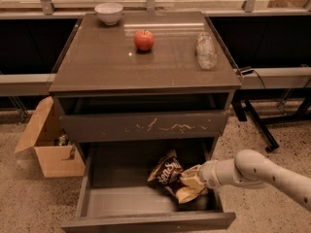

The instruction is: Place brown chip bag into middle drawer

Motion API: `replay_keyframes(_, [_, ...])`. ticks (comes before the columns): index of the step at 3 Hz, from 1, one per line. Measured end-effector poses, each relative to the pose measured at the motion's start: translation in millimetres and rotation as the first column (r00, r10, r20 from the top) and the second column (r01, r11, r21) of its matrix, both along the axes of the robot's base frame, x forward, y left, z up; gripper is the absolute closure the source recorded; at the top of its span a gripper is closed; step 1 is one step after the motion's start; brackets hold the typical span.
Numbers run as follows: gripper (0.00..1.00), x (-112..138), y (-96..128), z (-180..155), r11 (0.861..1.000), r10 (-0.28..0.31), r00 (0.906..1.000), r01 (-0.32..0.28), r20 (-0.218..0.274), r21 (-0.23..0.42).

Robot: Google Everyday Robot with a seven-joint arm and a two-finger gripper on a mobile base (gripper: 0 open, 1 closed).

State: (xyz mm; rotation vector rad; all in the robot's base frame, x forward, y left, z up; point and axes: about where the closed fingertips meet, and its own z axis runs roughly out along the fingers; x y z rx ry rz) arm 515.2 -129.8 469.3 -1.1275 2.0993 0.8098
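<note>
Open middle drawer [121, 198], gripper [190, 187] inside, fingers releasing tilted brown chip bag [164, 171], arm [265, 171] cut off

cabinet top [97, 67]: 1 white bowl [109, 12] | 1 red apple [144, 40] | 1 clear bottle [206, 50] (on its side) | floor [29, 203]: 1 cardboard box [52, 144]

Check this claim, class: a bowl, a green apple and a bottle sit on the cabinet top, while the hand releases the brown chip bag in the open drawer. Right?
Not quite: the camera view shows a red apple, not green. The bowl and bottle do sit on the cabinet top, and the hand releases the brown chip bag in the open drawer.
</note>
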Motion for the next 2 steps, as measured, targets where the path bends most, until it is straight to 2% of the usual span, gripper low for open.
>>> replay_keyframes(1, [0.53, 11.4, -4.1, -15.9, 0.999, -0.031, 0.9995, 0.031, -0.005, -0.006])
replay_keyframes(2, [0.30, 21.7, -5.7, -22.4, 0.999, -0.033, 0.9994, 0.033, -0.007, -0.013])
